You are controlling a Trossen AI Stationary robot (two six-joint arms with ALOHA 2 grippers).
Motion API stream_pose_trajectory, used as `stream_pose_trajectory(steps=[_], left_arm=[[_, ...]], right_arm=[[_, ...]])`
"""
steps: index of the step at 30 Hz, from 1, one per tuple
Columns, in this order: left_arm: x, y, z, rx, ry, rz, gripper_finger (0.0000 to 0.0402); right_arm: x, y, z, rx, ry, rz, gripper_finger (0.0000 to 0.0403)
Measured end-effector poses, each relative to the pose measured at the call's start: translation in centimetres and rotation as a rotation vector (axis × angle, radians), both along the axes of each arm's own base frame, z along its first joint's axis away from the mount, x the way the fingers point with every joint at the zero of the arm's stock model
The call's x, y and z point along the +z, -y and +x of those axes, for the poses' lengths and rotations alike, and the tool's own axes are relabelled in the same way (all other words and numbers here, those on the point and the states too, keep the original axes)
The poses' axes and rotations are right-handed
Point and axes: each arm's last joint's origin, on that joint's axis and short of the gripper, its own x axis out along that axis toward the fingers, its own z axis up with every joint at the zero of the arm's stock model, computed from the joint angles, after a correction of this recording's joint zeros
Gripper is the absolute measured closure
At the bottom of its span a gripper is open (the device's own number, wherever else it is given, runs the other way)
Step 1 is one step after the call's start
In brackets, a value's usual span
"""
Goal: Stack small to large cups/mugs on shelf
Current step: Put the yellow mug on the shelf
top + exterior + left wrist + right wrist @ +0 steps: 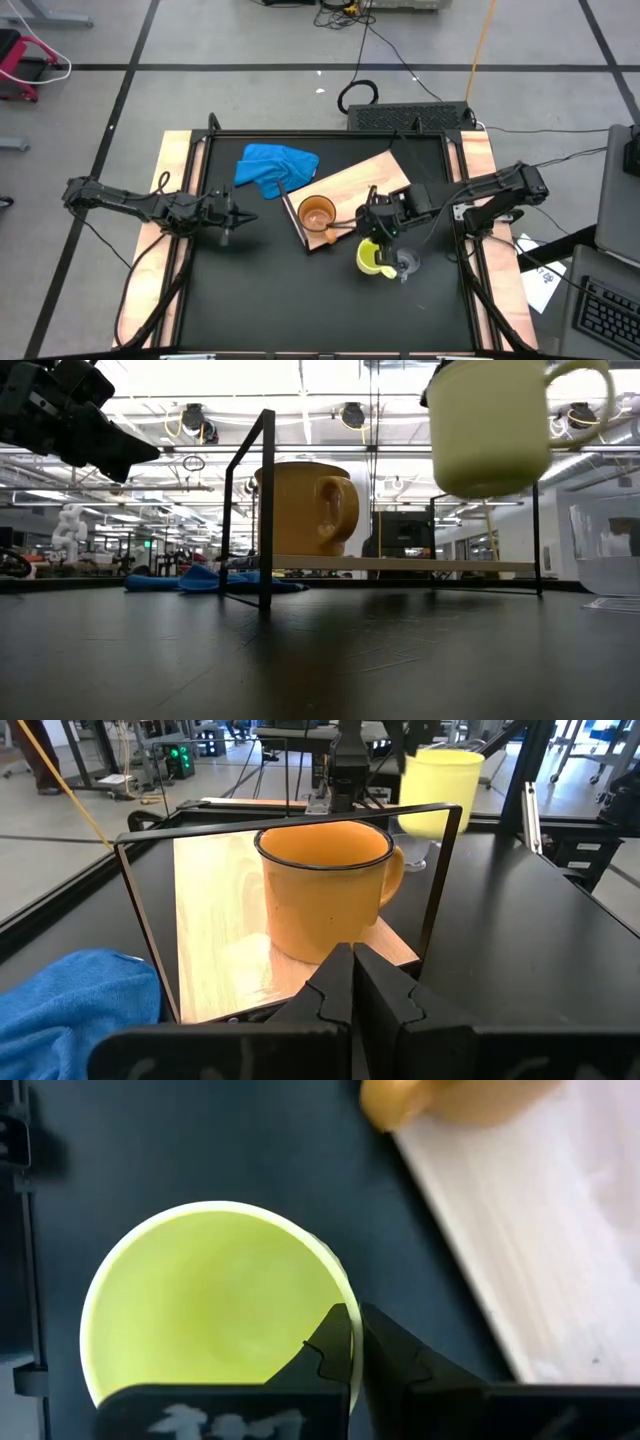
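The orange-brown mug (317, 213) stands upright by its base on the light-wood shelf (360, 178), a board raised on a black frame (266, 510); it also shows in the low view (305, 508) and the left wrist view (325, 890). My right gripper (376, 232) is shut on the yellow mug (369, 258), which hangs above the table (490, 425) just off the shelf's near edge. The clear plastic cup (405, 264) stands on the table beside it (610, 550). My left gripper (228, 215) is shut and empty (352, 978), left of the shelf, above the table. My right gripper pinches the yellow mug's rim (343, 1292), one finger (333, 1342) inside the mug and the other outside its wall. The fingers come from above, pointing down. The mug hangs upright below them, lifted clear of the table, its handle (590, 390) sticking out sideways.
A crumpled blue cloth (275, 165) lies on the table at the shelf's far left end. The shelf's black frame posts (440, 880) stand around the board. Wooden side rails (170, 190) border the black tabletop. Cables and a keyboard lie beyond the table.
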Motion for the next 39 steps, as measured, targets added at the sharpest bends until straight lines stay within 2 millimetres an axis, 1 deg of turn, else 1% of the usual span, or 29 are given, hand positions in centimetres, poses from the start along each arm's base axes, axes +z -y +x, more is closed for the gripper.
stream_pose_trajectory(steps=[14, 18, 23, 30, 39], left_arm=[[0.0, 0.0, 0.0, -0.003, 0.0, 0.013, 0.0387], [0.0, 0.0, 0.0, -0.003, -0.001, 0.013, 0.0387], [0.0, 0.0, 0.0, -0.002, -0.001, 0.013, 0.0387], [-0.2, 0.0, 0.0, -0.003, -0.024, 0.018, 0.0387], [-0.3, 0.0, -0.1, -0.003, -0.031, 0.02, 0.0387]], right_arm=[[2.4, 4.6, 0.1, -0.075, 0.001, -0.028, 0.0403], [2.7, 6.1, 0.2, -0.108, 0.014, -0.034, 0.0403], [2.7, 7.4, 0.0, -0.122, 0.001, -0.044, 0.0403], [2.7, 8.2, -0.1, -0.138, 0.0, -0.048, 0.0403], [2.8, 8.3, 0.1, -0.12, 0.027, -0.056, 0.0403]])
